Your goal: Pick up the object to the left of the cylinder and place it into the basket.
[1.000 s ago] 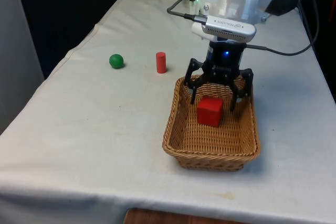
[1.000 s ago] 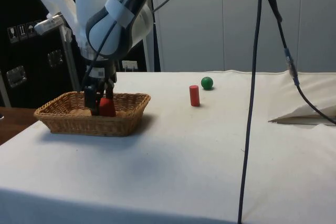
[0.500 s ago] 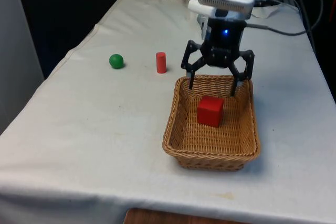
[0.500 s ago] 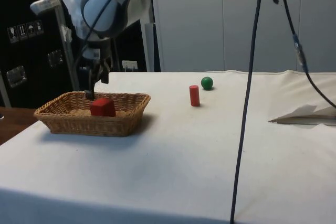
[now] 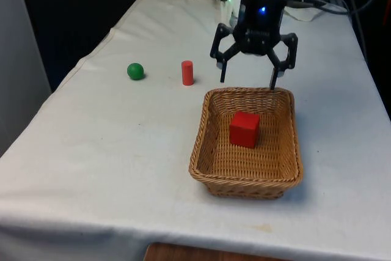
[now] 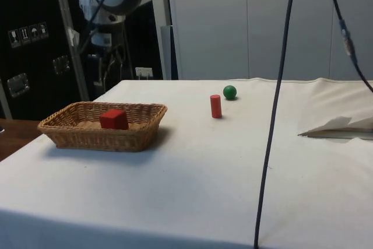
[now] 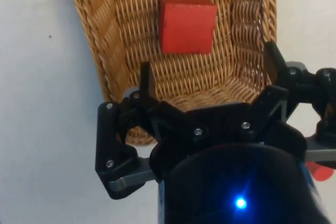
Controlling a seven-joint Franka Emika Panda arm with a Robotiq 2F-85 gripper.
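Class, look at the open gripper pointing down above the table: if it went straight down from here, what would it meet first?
Probably the inside of the basket: the gripper hangs open above it. Depth is unclear; it might touch the red block first.

The gripper (image 5: 247, 81) hangs above the basket's (image 5: 201, 132) inside with its fingers spread, clear of the wicker, it seems. A red block (image 5: 244, 129) takes up the middle of the basket. On the front view's left, a red cylinder (image 5: 187, 73) and green ball (image 5: 135, 71) stand apart on open cloth (image 5: 104, 163).
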